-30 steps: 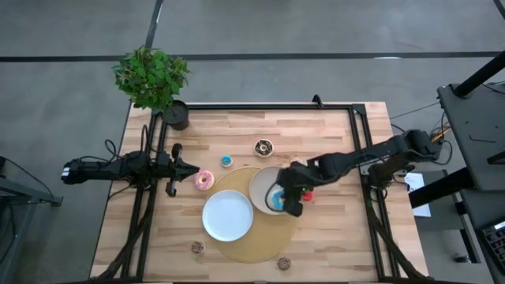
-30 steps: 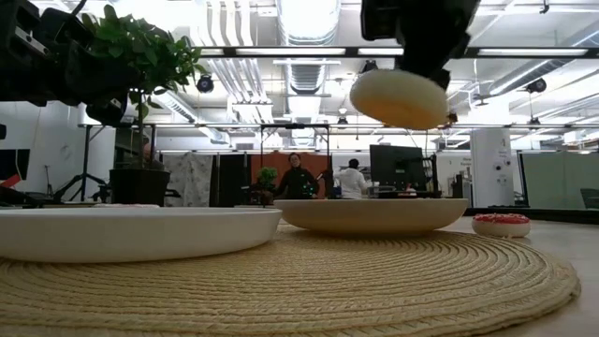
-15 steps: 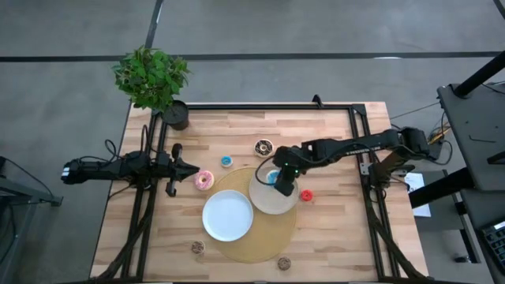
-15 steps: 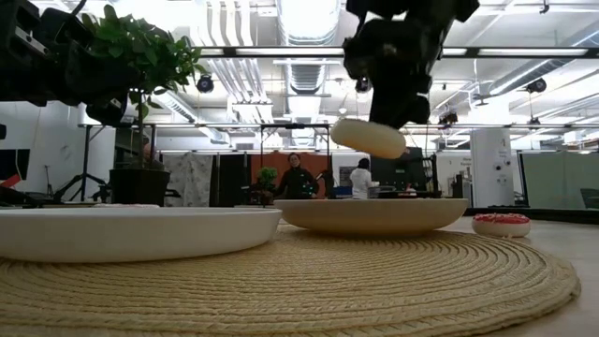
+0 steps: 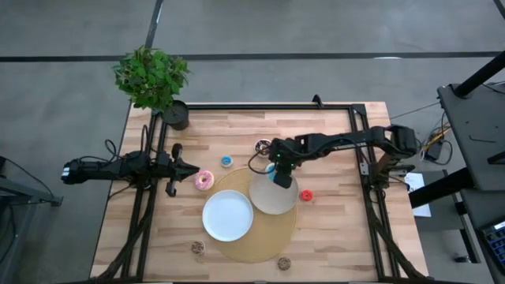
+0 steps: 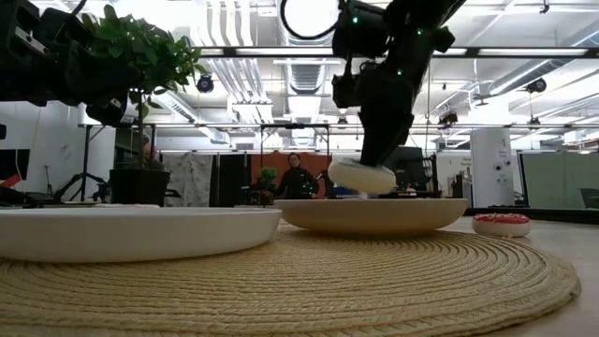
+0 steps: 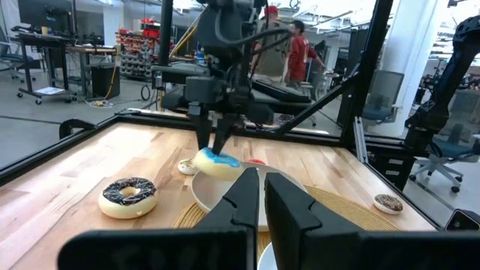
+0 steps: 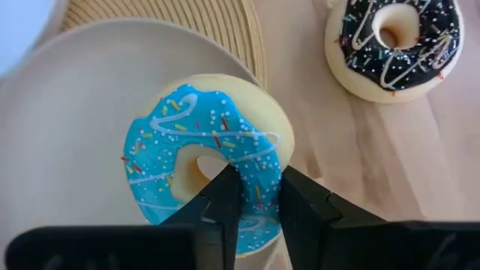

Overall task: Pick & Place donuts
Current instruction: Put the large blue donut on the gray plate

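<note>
The blue-iced donut (image 8: 206,169) is clamped in the right gripper (image 8: 255,199): one finger passes through the ring's hole and the other bears on the outer side, with the jaws set narrow on the ring wall. In the low view the donut (image 6: 362,176) hangs just above the rim of the beige plate (image 6: 374,214); whether it touches the rim cannot be told. In the high view the right gripper (image 5: 279,170) is over that plate's far edge (image 5: 260,201), near the middle of the table (image 5: 331,229).

The beige plate and a white plate (image 5: 228,215) both rest on a round woven mat (image 5: 264,241). A chocolate donut (image 8: 391,45) lies on the bare wood just beyond the beige plate. A pink donut (image 5: 204,181) lies near the table's left edge, a mini blue donut (image 5: 226,162) just beyond it, and a mini red donut (image 5: 306,195) at the right of the beige plate. Two mini brown donuts (image 5: 197,247) (image 5: 284,263) lie near the front edge.

The left gripper (image 7: 259,196) waits at the table's left edge, fingers closed together and empty.
</note>
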